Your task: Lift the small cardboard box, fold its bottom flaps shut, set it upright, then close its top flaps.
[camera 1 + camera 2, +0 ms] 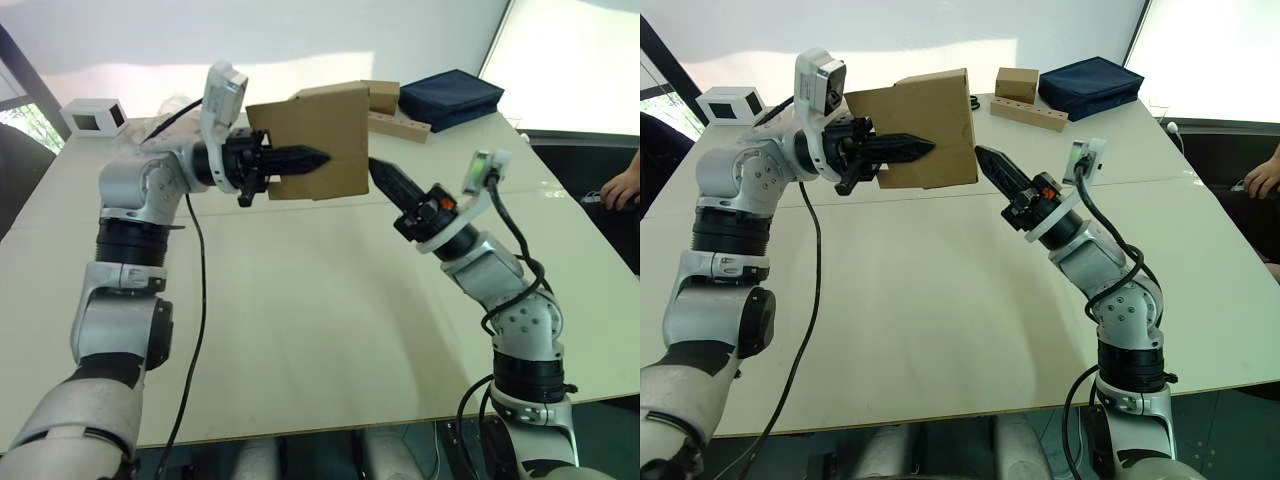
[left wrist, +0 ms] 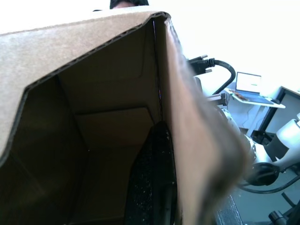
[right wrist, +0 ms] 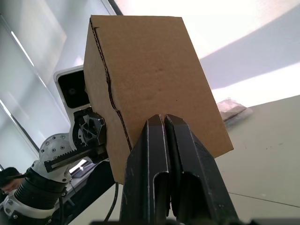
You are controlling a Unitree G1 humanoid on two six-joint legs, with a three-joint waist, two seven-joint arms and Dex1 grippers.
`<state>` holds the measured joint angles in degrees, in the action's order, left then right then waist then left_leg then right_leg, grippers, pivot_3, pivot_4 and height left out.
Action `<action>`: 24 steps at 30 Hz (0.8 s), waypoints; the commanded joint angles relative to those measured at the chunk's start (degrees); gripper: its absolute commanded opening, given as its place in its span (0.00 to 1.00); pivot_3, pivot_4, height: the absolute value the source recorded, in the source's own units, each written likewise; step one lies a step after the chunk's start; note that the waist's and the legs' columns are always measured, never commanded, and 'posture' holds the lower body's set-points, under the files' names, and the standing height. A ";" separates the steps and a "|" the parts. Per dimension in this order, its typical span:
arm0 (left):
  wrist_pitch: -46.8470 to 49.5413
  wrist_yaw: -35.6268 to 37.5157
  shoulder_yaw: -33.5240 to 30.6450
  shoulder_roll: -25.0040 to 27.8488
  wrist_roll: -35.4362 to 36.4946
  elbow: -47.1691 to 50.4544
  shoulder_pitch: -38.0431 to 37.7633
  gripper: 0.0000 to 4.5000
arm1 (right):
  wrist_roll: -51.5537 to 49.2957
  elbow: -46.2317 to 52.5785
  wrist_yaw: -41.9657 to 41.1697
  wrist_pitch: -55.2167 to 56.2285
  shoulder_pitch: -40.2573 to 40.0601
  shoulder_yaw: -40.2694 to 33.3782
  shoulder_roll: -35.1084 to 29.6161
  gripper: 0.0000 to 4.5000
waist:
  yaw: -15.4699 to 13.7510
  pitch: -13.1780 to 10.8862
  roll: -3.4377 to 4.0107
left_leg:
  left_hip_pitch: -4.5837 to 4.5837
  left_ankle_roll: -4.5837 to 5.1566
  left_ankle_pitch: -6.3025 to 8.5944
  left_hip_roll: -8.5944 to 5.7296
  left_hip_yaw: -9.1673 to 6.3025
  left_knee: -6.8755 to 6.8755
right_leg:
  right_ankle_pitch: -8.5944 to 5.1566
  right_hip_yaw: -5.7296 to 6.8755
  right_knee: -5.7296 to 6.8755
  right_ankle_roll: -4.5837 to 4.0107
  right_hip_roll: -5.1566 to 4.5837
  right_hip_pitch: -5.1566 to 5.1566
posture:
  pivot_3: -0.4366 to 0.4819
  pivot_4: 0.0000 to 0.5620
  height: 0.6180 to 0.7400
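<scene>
**The box could slip or get bent**

The box [image 1: 318, 140] is up in the air, high over the worktop [image 1: 300, 330]. The left pincer [image 1: 300, 160] holds it by one wall. One finger lies on the outside of the wall. The other finger [image 2: 152, 183] is inside the box, dark against the brown card. So this pincer is pinching the box wall.

The right pincer [image 1: 990, 165] points at the box from the other side. Its two fingers are pressed together, with nothing between them. Its tip is very near the box edge. I cannot tell if it touches.

What could go wrong? The box hangs from just one thin wall. If the right pincer pushes hard, the box may turn in the grip or slide out and drop onto the worktop. A hard push could also dent the wall, since card is soft.

The flaps are tricky too. The open end faces the left pincer, and the finger inside is in the way. A flap folded there could hit that finger and not shut.

If the push lands on a wall and not on a flap, the whole box just swings away.
</scene>
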<state>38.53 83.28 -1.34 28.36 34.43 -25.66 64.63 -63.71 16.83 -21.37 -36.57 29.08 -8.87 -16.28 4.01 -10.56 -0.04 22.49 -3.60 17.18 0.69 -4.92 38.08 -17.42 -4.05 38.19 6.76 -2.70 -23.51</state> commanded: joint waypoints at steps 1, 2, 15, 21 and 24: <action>-0.15 -0.39 -0.35 -0.37 0.46 2.49 0.56 0.00 | -0.37 4.17 -1.66 -1.23 1.11 2.88 0.67 0.01 | 0.00 0.00 0.00 | 0.00 0.00 0.00 0.00 0.00 0.00 | 0.00 0.00 0.00 0.00 0.00 0.00 | 0.48 0.27 1.00; -0.24 -0.42 -0.30 -0.40 0.37 2.45 0.54 0.00 | -0.31 4.28 -1.61 -1.30 1.05 2.87 0.71 0.01 | 0.01 0.00 0.00 | 0.00 0.00 0.00 0.00 0.00 0.00 | 0.00 0.00 0.00 0.00 0.00 0.00 | 0.48 0.27 1.00; -5.88 -1.23 10.93 4.34 -14.15 3.51 2.73 0.00 | -4.51 9.50 -2.34 -7.62 -8.59 -6.73 -12.43 0.01 | -0.32 0.00 0.00 | 0.03 0.00 0.00 -0.03 0.00 0.00 | 0.00 0.00 -0.03 0.00 -0.04 0.02 | 0.48 0.27 1.00; -6.09 3.07 24.78 9.92 -26.97 8.43 7.34 0.00 | -6.45 14.34 -6.37 -13.82 -16.97 -9.53 -25.05 0.01 | -0.25 -0.02 -0.02 | 0.01 0.27 0.15 -0.02 0.00 -0.02 | 0.00 -0.01 -0.03 0.00 0.02 0.02 | 0.48 0.27 1.00; -0.07 5.84 32.47 11.58 -33.06 13.39 11.54 0.00 | -4.97 17.67 -9.07 -16.06 -20.61 -8.71 -30.73 0.01 | -0.44 -0.04 -0.06 | 0.02 0.31 0.17 -0.02 0.01 -0.01 | -0.01 -0.02 -0.05 0.00 0.02 0.04 | 0.48 0.27 1.00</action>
<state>34.89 87.14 27.43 38.36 5.69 -16.72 72.41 -68.65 30.63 -28.22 -51.61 9.61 -17.05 -44.74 3.57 -10.60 -0.10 22.52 -3.28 17.36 0.67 -4.92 38.07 -17.43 -4.07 38.13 6.76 -2.67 -23.46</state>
